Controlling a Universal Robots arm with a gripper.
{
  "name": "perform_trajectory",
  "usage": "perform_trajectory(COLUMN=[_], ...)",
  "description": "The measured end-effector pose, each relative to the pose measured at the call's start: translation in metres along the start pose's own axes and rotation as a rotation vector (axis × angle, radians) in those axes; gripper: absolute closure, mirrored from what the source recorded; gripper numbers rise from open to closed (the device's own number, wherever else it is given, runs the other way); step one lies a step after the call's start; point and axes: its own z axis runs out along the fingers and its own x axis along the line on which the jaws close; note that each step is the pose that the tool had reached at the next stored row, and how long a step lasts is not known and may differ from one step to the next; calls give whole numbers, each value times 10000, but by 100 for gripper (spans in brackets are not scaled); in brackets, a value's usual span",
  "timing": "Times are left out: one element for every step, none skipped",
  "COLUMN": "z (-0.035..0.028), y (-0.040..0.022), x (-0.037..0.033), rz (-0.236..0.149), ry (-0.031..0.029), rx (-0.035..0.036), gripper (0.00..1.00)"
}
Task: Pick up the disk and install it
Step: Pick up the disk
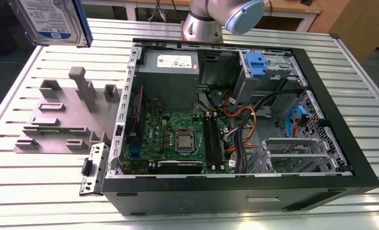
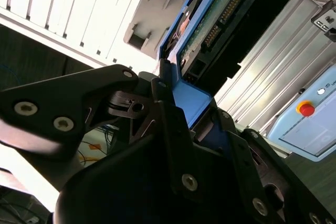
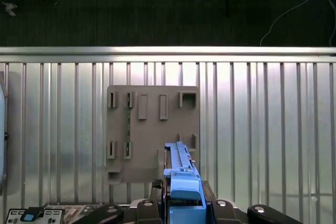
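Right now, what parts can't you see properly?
- The disk, exterior view: upper part cut off by the picture's edge.
- The disk, second wrist view: label face turned away; the pincer covers the gripped end.
- The computer case, exterior view: near wall hides what lies right behind it.

Disk [image 1: 49, 21] cut off at exterior view's top edge.

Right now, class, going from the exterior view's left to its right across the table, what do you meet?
Grey fixture plate → green motherboard → metal drive cage. The raised disk overlaps the plate, so it is left out.
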Motion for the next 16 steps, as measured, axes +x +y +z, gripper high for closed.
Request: perform_trajectory(z=[0, 0, 0, -1, -1, -1, -1, -1, -1, -1, -1, -1, -1, -1, -1, -2], y=[-16, -31, -46, -61, -74, -86, -95, -98, -99, -101, -102, -102, -104, -106, -110, -113], x=[0, -1, -1, -1, -2, -2, -2, -2, -2, -2, -2, -2, -2, -2, -2, -3], rz=[0, 0, 0, 0, 0, 0, 0, 1, 2, 1, 0, 1, 1, 0, 0, 0], ry=[-1, 0, -1, 0, 0, 0, 0, 0, 0, -1, 0, 0, 0, 0, 0, 0], rx=[1, 1, 1, 0, 0, 0, 0, 1, 0, 1, 0, 1, 1, 1, 1, -1], gripper=[64, 64, 64, 64, 64, 64, 64, 64, 64, 64, 64, 64, 64, 64, 64, 64])
